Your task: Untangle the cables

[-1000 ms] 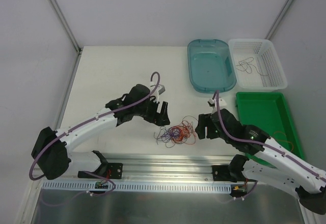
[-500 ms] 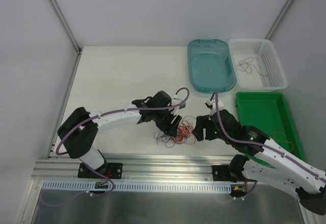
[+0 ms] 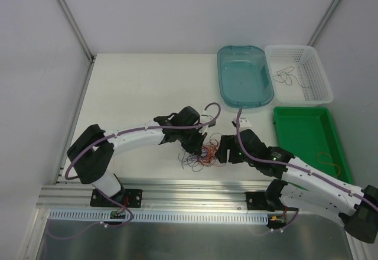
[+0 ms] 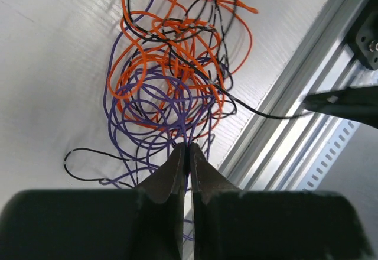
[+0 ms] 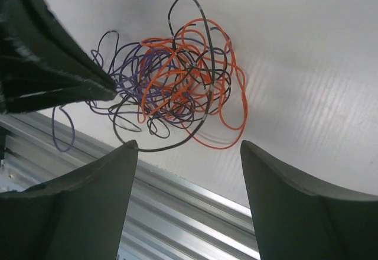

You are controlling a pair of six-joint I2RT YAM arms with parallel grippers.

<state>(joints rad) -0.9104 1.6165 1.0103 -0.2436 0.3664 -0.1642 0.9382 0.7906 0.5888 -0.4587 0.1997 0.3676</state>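
The cables lie as one tangle of hair-thin orange, purple and black strands near the table's front edge. My left gripper is down on the tangle's left side. In the left wrist view its jaws are shut on purple strands at the edge of the cables. My right gripper sits just right of the tangle. In the right wrist view it stands open with a raised black loop of the cables reaching between its fingertips, and the left gripper's shut tip shows at the left.
A teal bin and a white basket holding a black strand stand at the back right. A green tray with an orange strand lies on the right. An aluminium rail runs along the front edge.
The left arm swung right and down onto the tangle and its jaws closed. The right gripper slid left, closer to the tangle, still open.
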